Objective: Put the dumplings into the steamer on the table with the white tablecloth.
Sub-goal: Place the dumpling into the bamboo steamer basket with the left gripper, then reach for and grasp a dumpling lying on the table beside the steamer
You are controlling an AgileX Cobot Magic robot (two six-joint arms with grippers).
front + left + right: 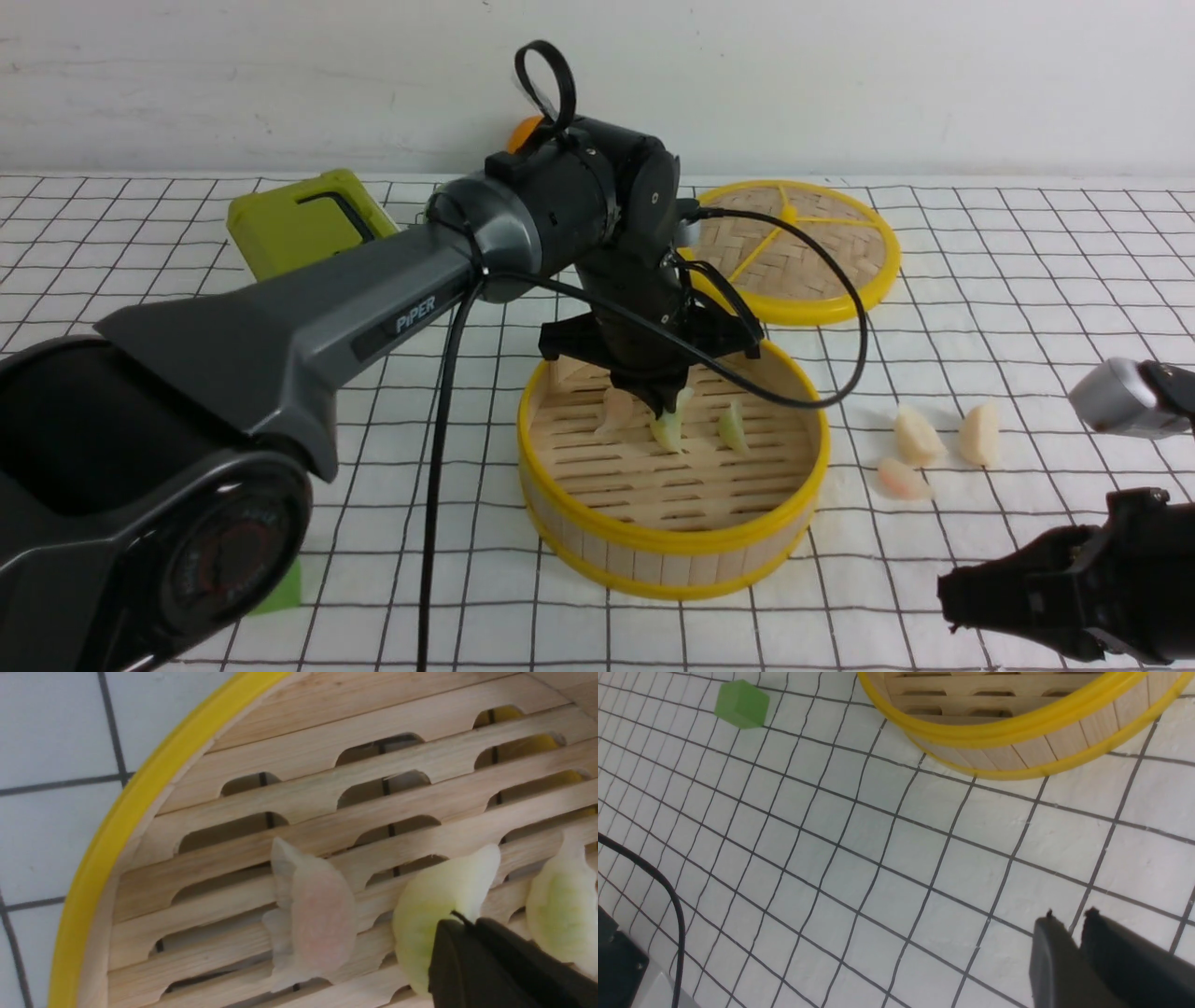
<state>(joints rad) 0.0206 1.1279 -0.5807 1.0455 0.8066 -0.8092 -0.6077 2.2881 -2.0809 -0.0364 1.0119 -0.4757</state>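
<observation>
The steamer (672, 541) stands mid-table on the white tablecloth (1027, 308). My left gripper (665, 403) reaches down into it, shut on the frill of a pale green dumpling (667, 431) just above the slats. In the left wrist view the gripper (467, 919) pinches that dumpling (434, 905) between a pinkish one (313, 924) and a second green one (560, 905) lying on the floor. Three more dumplings (918, 436) lie on the cloth right of the steamer. My right gripper (948, 597) hovers low at the front right, its fingers slightly open (1069, 917), holding nothing.
The flat woven lid (794, 247) lies behind the steamer. A green box (299, 219) sits at the back left, an orange object (523, 131) behind my left wrist. A green cube (742, 704) rests front left of the steamer (1017, 751). A black cable (668, 896) hangs nearby.
</observation>
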